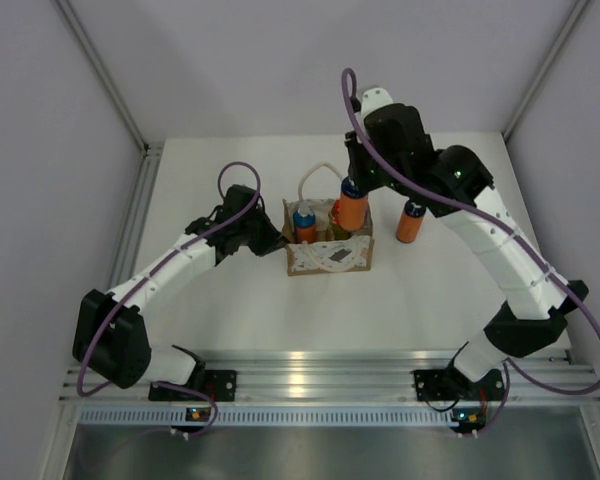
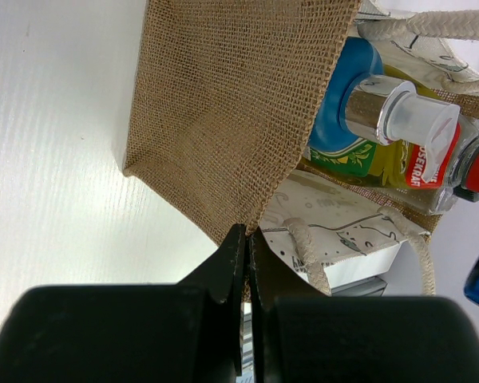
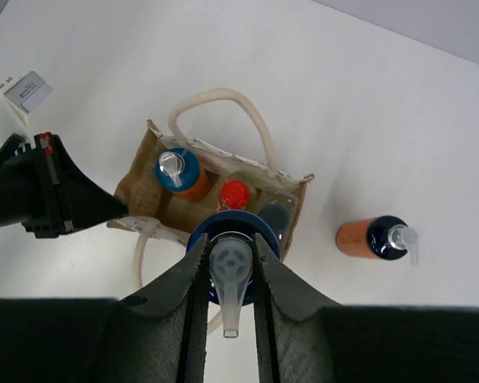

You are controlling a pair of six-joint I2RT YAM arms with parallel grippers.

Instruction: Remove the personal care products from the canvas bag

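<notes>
White tabletop (image 1: 230, 320) fills the top view between pale grey walls, and the canvas bag (image 1: 328, 258) stands near its centre. At the bag's 9 o'clock the left end effector (image 1: 278, 243) is closed on the side wall, seemingly to anchor the light tote so it does not rise with a bottle. At the bag's 1 o'clock the right end effector (image 1: 352, 190) holds the lifted orange bottle (image 1: 352, 213) by its top, raised over the opening; whether its base has cleared the rim I cannot tell. The freed orange bottle (image 1: 411, 224) stands on the tabletop at the bag's 2 o'clock, already out, while the bagged orange bottle (image 1: 305, 224) sits inside towards 11 o'clock. From the left wrist, the black fingertips meet with no gap on the woven edge near a corner of the bag, and the blue top and pale pump head of the bagged orange bottle show at 2 o'clock. From the right wrist, both fingers press on either side of the lifted orange bottle's pump neck at 6 o'clock, a hold that likely keeps it hanging upright. The bag lies at 11 o'clock, and inside it stand the slim yellow bottle (image 3: 234, 194) with its red cap and the clear bottle (image 3: 273, 217) with its dark cap, so three products are not yet out.
</notes>
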